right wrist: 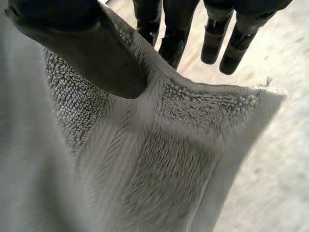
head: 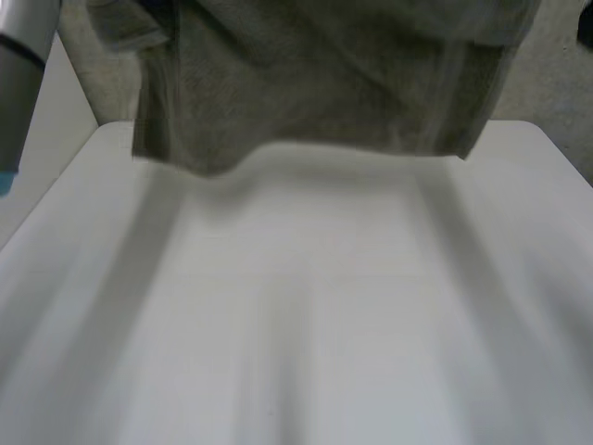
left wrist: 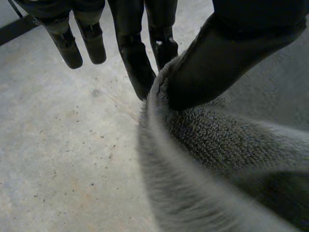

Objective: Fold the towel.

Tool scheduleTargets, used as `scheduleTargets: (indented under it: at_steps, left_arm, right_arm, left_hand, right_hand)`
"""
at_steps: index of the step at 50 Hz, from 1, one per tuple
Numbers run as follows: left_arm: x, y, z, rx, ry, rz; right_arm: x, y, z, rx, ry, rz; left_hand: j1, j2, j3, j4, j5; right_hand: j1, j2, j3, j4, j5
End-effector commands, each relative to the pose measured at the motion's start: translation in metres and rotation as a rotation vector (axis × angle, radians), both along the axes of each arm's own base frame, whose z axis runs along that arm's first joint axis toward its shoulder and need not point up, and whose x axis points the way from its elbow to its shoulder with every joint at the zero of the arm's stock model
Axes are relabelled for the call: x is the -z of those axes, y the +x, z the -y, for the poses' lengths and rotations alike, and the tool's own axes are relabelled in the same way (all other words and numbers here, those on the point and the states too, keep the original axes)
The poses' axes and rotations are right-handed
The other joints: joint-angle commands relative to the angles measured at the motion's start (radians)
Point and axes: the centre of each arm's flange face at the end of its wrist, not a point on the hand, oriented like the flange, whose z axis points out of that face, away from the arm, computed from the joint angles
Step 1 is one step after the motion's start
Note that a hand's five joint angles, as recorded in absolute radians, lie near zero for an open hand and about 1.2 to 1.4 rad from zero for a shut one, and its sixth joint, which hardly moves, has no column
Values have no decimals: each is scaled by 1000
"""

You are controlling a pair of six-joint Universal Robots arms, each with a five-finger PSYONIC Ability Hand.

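Observation:
A grey-green terry towel (head: 315, 83) hangs in the air above the far part of the white table (head: 296, 306), its lower edge just over the tabletop. In the left wrist view my left hand (left wrist: 207, 63) pinches the towel (left wrist: 217, 145) at an upper edge between thumb and fingers (left wrist: 137, 67). In the right wrist view my right hand (right wrist: 91, 53) pinches the towel (right wrist: 159, 164) near a top corner, thumb on the near face, fingers (right wrist: 176, 34) behind it.
Part of my left arm (head: 20, 83) stands at the table's left side. A speckled concrete wall stands behind the hands, beyond the table's far edge.

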Motion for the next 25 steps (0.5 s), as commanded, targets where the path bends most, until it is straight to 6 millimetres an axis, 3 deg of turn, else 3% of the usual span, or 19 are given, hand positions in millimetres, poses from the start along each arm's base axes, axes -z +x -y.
scheduleTargets:
  at_steps: [1, 2, 3, 4, 5, 7, 8, 10, 11, 12, 13, 15, 18, 25]
  left_arm:
    - [108, 10, -2, 44, 272, 139]
    - [132, 11, -9, 68, 339, 168]
    - [132, 11, -9, 68, 340, 168]
    - [153, 11, -16, 85, 397, 191]
    - [153, 11, -16, 85, 398, 191]
    - [192, 12, -24, 106, 509, 223]
    - [192, 12, -24, 106, 509, 223]
    - [230, 11, -26, 106, 615, 257]
    - [230, 11, -26, 106, 615, 258]
    - [245, 11, -26, 101, 650, 280]
    - [245, 11, -26, 101, 651, 280]
    - [267, 13, -25, 79, 695, 327]
    - [282, 13, -24, 52, 712, 372]
    - [287, 18, -16, -59, 687, 411]
  right_arm:
    - [84, -9, -15, -10, 196, -160]
    - [101, -13, -17, 4, 232, -194]
    - [101, -13, -17, 4, 232, -194]
    - [117, -14, -21, 9, 266, -230]
    - [118, -14, -21, 9, 266, -231]
    - [146, -16, -32, 8, 330, -287]
    - [146, -16, -32, 8, 330, -287]
    - [173, -18, -44, 4, 404, -323]
    - [173, -18, -44, 4, 405, -323]
    - [184, -19, -49, -8, 436, -335]
    - [184, -19, -49, -8, 437, -335]
    - [202, -23, -58, -33, 489, -344]
    - [212, -27, -62, -44, 517, -343]
    - [216, -30, -63, -43, 531, -338]
  left_hand:
    - [93, 48, -52, -59, 65]
    - [93, 48, -52, -59, 65]
    - [93, 48, -52, -59, 65]
    - [93, 48, -52, -59, 65]
    - [93, 48, -52, -59, 65]
    - [93, 48, -52, -59, 65]
    - [93, 48, -52, -59, 65]
    - [93, 48, -52, -59, 65]
    - [93, 48, -52, -59, 65]
    - [93, 48, -52, -59, 65]
    - [93, 48, -52, -59, 65]
    - [93, 48, -52, -59, 65]
    - [93, 48, -52, -59, 65]
    - [93, 48, -52, -59, 65]
  right_hand:
    - [69, 65, -44, -76, 54]
    - [69, 65, -44, -76, 54]
    - [69, 65, -44, -76, 54]
    - [69, 65, -44, -76, 54]
    - [69, 65, -44, -76, 54]
    - [69, 65, -44, -76, 54]
    - [69, 65, -44, -76, 54]
    - [69, 65, -44, -76, 54]
    - [69, 65, -44, -76, 54]
    - [69, 65, -44, -76, 54]
    - [69, 65, -44, -76, 54]
    - [69, 65, -44, -76, 54]
    - [69, 65, -44, -76, 54]
    - [69, 65, -44, -76, 54]
